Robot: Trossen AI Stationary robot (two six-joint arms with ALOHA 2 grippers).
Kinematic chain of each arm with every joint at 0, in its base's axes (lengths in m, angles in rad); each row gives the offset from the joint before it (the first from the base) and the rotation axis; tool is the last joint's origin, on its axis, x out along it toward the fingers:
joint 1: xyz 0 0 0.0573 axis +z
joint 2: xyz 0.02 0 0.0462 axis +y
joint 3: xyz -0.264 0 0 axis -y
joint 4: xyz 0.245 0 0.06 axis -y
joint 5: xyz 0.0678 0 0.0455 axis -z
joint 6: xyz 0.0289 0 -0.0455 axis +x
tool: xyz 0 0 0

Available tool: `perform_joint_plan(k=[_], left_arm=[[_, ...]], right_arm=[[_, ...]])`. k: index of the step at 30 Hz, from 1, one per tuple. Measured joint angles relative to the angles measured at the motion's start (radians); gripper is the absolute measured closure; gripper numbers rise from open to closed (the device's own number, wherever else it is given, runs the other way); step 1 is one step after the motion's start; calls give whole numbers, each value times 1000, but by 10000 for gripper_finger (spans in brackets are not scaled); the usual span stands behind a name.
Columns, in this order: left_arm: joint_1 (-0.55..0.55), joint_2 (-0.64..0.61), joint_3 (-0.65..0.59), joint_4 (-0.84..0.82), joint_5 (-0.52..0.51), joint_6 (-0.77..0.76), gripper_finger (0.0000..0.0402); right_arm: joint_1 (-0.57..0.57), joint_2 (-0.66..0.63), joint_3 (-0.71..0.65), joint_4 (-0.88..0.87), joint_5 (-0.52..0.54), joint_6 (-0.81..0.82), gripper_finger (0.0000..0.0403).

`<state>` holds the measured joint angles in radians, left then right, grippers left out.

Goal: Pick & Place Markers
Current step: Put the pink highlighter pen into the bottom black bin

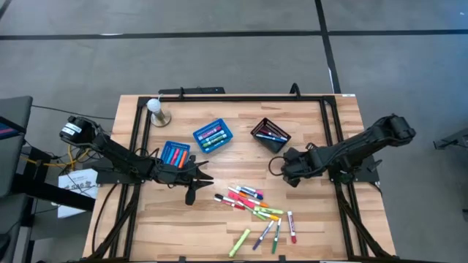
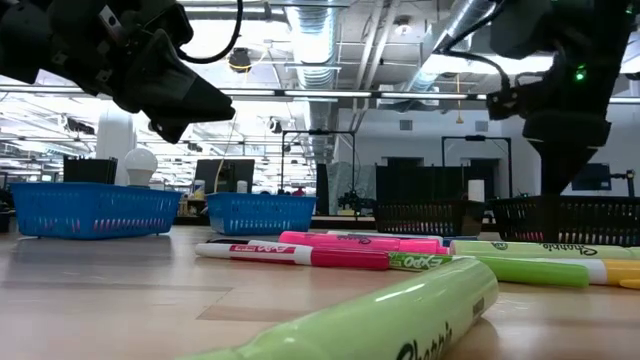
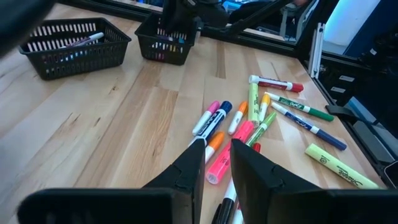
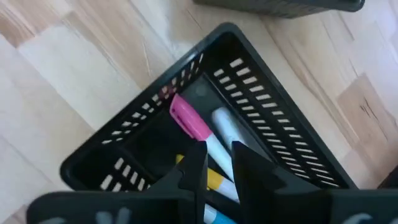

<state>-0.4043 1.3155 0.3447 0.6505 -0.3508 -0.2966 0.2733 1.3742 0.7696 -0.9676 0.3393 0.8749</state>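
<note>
Right end effector point(image 4: 217, 163) hangs over a black mesh basket point(image 4: 261, 106), fingers slightly apart above a pink-capped marker point(image 4: 199, 134).

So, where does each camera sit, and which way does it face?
High: overhead, straight down on the table; both arms show.
Low: table height, level across the markers; arms above.
Left wrist: past the left gripper toward those markers.
Right wrist: past the right gripper into a black basket.
High and left wrist share the markers.
</note>
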Motion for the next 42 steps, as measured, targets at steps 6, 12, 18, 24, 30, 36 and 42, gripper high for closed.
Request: perform_joint_plan(k=[6,12,18,24,30,36,42], left_arm=[[0,0,0,2,0,0,329],[0,0,0,5,0,0,329],[0,0,0,5,0,0,329],[0,0,0,5,0,0,329],[0,0,0,5,0,0,329],[0,0,0,4,0,0,329],[1,0,0,5,0,1,329]], right_arm=[[-1,-8,71,-8,-37,0,337],[2,-8,156,16,-157,8,336],[17,29,158,161,-157,-48,322],[54,160,158,451,-206,-229,285],[67,290,160,623,-209,-356,260],[62,372,161,654,-209,-371,259],[45,429,163,656,-201,-384,275]])
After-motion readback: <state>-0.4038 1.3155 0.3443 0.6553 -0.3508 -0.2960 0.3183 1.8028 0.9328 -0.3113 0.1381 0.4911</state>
